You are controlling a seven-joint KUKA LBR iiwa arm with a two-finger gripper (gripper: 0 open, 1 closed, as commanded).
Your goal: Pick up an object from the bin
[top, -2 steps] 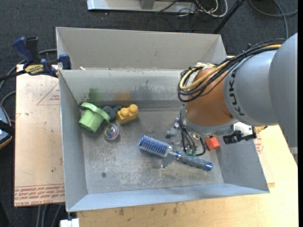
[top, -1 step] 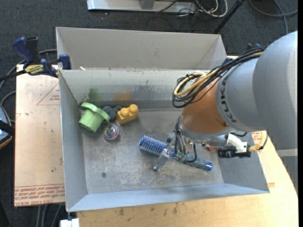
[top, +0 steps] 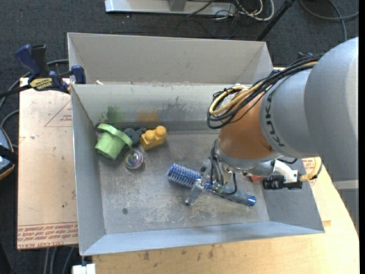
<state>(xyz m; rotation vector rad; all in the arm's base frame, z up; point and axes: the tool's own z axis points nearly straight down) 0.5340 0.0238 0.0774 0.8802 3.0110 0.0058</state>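
A blue hairbrush (top: 182, 176) lies on the bin floor right of the middle, its bristle head pointing left and its blue handle end (top: 248, 199) sticking out to the right. My gripper (top: 217, 181) is down at the floor directly over the brush's middle, hiding that part. A short silvery piece (top: 194, 196) pokes out just below and left of the gripper.
At the back left lie a light green cup-shaped thing (top: 111, 141), a dark grey thing (top: 133, 135), a yellow toy figure (top: 154, 137) and a small silvery round thing (top: 134, 160). The orange wrist cover and cables hang over the bin's right side.
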